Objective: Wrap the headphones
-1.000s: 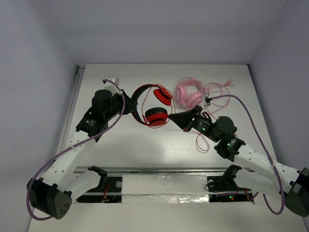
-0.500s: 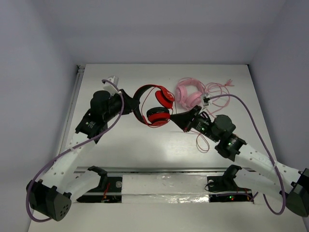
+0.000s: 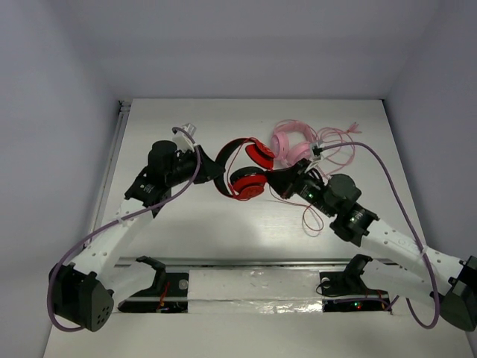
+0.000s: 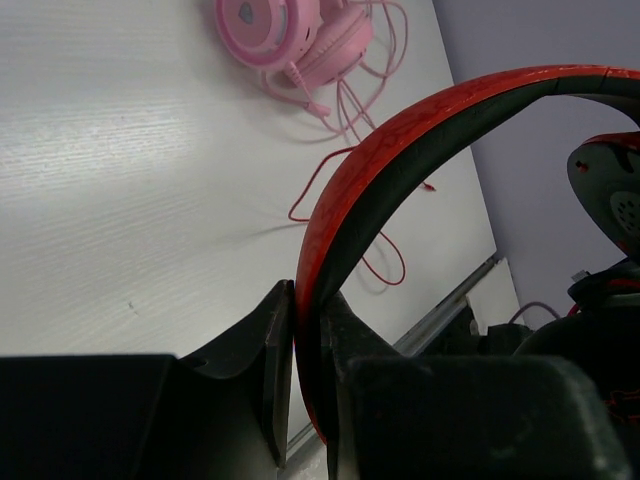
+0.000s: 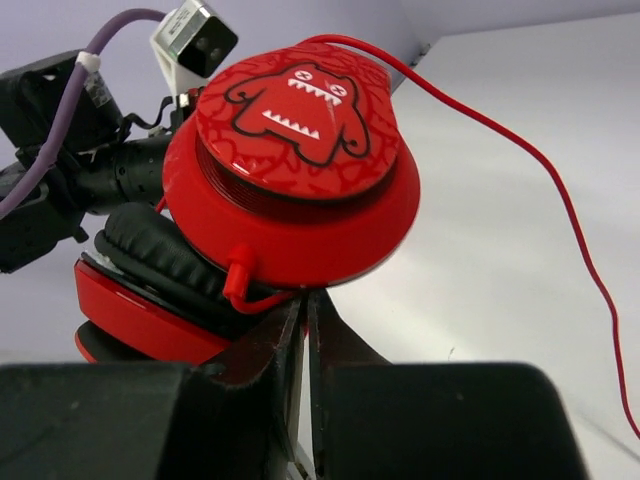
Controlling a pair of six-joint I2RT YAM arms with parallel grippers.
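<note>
The red headphones (image 3: 246,170) with a black inner band are held off the table at its middle. My left gripper (image 3: 215,170) is shut on their headband (image 4: 400,150), which runs up between the jaws in the left wrist view. My right gripper (image 3: 277,181) sits just right of the lower cup (image 3: 247,183) and is shut on the thin red cable (image 5: 270,298) right below the cup (image 5: 295,170) with the monster print. The rest of the cable (image 3: 313,220) loops on the table under my right arm.
Pink headphones (image 3: 291,143) with a tangled pink cable (image 3: 335,142) lie at the back right, close behind my right gripper; they also show in the left wrist view (image 4: 295,30). A metal rail (image 3: 246,261) runs along the near table edge.
My left gripper has carried the red headphones to the right, toward my right gripper. My right gripper has shifted slightly left and back, and is now at the lower cup.
</note>
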